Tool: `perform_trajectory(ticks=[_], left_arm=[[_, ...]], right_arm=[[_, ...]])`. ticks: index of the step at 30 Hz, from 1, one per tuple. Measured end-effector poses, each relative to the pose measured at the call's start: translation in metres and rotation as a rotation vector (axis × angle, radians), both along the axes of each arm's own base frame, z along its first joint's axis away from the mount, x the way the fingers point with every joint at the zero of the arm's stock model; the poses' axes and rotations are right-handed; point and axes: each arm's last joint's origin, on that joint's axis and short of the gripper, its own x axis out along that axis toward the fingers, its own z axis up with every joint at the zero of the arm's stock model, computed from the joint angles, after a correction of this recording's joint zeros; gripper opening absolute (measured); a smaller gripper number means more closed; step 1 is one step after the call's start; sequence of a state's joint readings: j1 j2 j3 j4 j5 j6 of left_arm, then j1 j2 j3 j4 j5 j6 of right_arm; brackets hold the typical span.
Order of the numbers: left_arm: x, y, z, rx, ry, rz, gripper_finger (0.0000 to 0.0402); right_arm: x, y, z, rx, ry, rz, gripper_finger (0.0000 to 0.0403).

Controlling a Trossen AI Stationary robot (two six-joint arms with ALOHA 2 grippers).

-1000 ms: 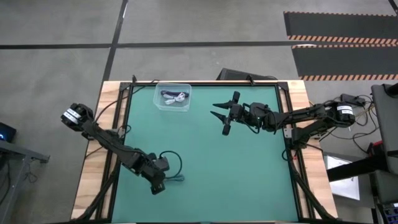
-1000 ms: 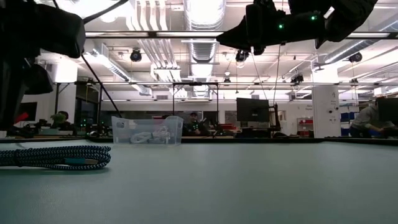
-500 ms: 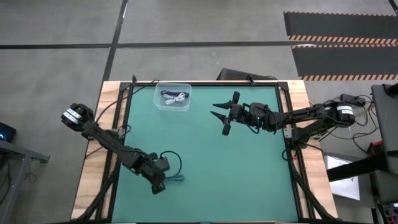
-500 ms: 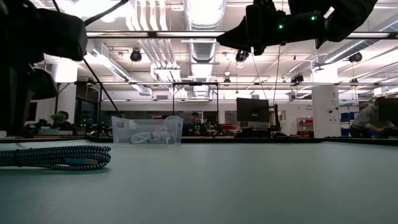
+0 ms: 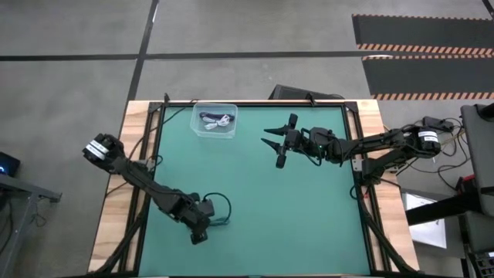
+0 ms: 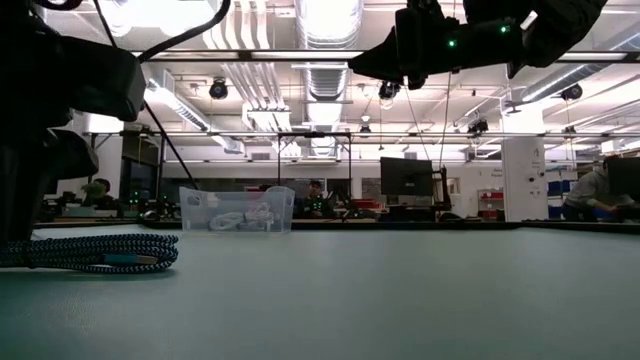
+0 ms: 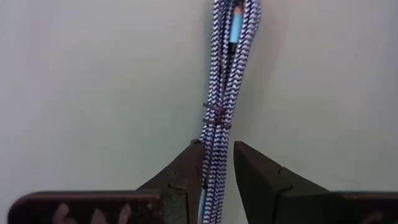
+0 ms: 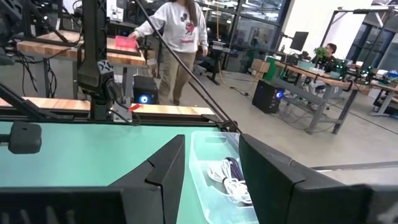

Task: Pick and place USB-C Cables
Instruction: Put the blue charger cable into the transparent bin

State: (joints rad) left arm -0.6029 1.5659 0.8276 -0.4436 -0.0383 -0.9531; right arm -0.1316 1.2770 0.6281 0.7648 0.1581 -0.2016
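Note:
A teal-and-white braided USB-C cable [image 5: 221, 222] lies flat on the green mat near the table's near-left part, also seen in the low view [image 6: 90, 252]. My left gripper [image 7: 217, 149] points down over one end of this cable [image 7: 227, 74]. It is open, with one finger on each side of the bundle just below its tie. A clear plastic bin [image 5: 214, 120] at the far edge holds a black and a white coiled cable [image 8: 227, 180]. My right gripper [image 5: 272, 150] hangs open, high above the mat's middle, and faces the bin [image 8: 217, 168]. My left gripper comes from above, pointing down, with its fingers [image 7: 189, 165] astride the cable bundle's end below the tie [image 7: 217, 118], the bundle running out from between them. One finger lies close against the braid; I cannot tell whether it touches. The cable lies flat on the mat.
The bin [image 6: 237, 210] stands at the mat's far-left part. A black frame and wooden border run round the mat [image 5: 309, 208], whose middle and right are bare. The arms' black wiring loops beside the left gripper. People and desks show in the room beyond the table.
My left arm has shifted a little toward the table's near-right and come lower over the braided cable. The cable has stayed where it lay. The right arm has kept still.

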Motion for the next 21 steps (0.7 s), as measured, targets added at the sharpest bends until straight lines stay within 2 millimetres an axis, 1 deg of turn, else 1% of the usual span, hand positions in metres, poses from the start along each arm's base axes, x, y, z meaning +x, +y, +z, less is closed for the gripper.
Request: perform_trajectory(ticks=[7, 12, 15, 19, 21], left_arm=[[0.0033, -0.002, -0.0091, 0.016, 0.011, -0.015, 0.0075], [0.0035, -0.0021, -0.0105, 0.019, 0.016, -0.015, 0.0072], [0.0033, -0.0019, -0.0106, 0.022, 0.018, -0.015, 0.0054], [0.0034, -0.002, -0.0106, 0.021, 0.017, -0.015, 0.0015], [0.0034, -0.0021, -0.0105, 0.021, 0.018, -0.015, 0.0009]], right_arm=[[0.0, 0.0, 0.0, 0.0, 0.0, 0.0, 0.0144], [0.0, 0.0, 0.0, 0.0, 0.0, 0.0, 0.0144], [0.0, -0.0001, 0.0, -0.001, 0.0, 0.0, 0.0144], [0.0, 0.0001, 0.0, -0.002, 0.001, 0.0, 0.0144], [0.0, 0.0, 0.0, -0.003, 0.001, 0.0, 0.0144]])
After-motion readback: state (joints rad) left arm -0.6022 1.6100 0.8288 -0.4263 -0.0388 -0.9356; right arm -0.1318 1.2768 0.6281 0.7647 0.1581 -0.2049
